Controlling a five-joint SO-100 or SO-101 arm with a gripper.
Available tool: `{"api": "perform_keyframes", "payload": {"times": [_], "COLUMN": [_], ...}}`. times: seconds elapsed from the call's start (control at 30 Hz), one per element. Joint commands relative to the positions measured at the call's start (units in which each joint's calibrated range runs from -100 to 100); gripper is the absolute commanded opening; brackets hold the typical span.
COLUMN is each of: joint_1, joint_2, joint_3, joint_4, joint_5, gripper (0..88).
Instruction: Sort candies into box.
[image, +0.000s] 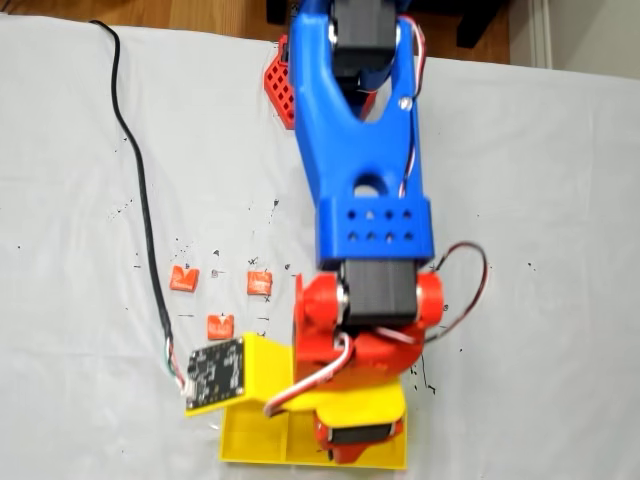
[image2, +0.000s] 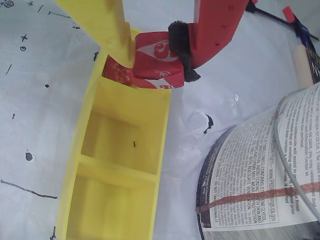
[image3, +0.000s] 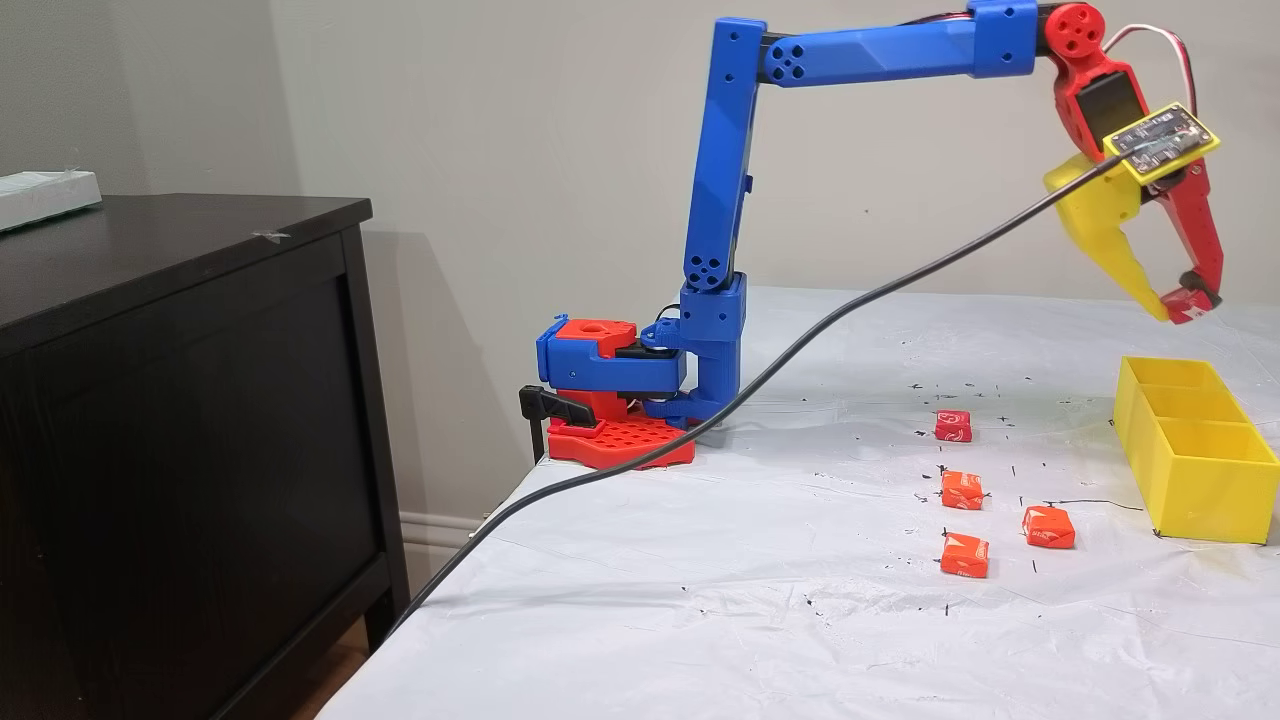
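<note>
Clearly, from my remote seat, the moment was a carry-and-drop: the gripper (image3: 1183, 303) hung above the far end of the box (image3: 1200, 470), its yellow and red fingers pinching a candy (image3: 1185, 305).

Reading the side fixed view from left to right, I saw the arm's base, then four loose candies (image3: 955, 426) on the white sheet, well apart from the box, and at the right the box itself with the arm poised over it.

To do this step well, I judged I should lower the wrist until the candy sat inside the end compartment's walls before spreading the fingers, since a drop from that height might bounce it out.

The wrist view gave what the others could not: the held candy (image2: 159, 62) in its red wrapper with white marks, another candy (image2: 117, 72) already lying in the end compartment beneath it, and the next two compartments bare. It also showed a printed can (image2: 260, 180) just beside the box. The top-down fixed view showed three candies (image: 183, 278), with the arm covering much of the box (image: 250, 440).
</note>
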Motion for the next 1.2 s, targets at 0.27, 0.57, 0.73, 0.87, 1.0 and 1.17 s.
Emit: {"api": "perform_keyframes", "payload": {"times": [0.27,0.57,0.73,0.87,1.0,1.17], "joint_1": [1.5,1.3,1.8,1.9,1.9,1.9], "joint_2": [6.0,7.0,7.4,6.3,4.3,2.6], "joint_3": [-10.4,-9.5,-9.3,-7.8,-5.3,-3.5], "joint_4": [2.3,2.6,2.4,2.1,0.9,0.6], "joint_5": [1.1,1.8,1.7,2.0,2.5,2.4], "gripper": [0.2,0.2,11.6,20.9,28.6,27.9]}}
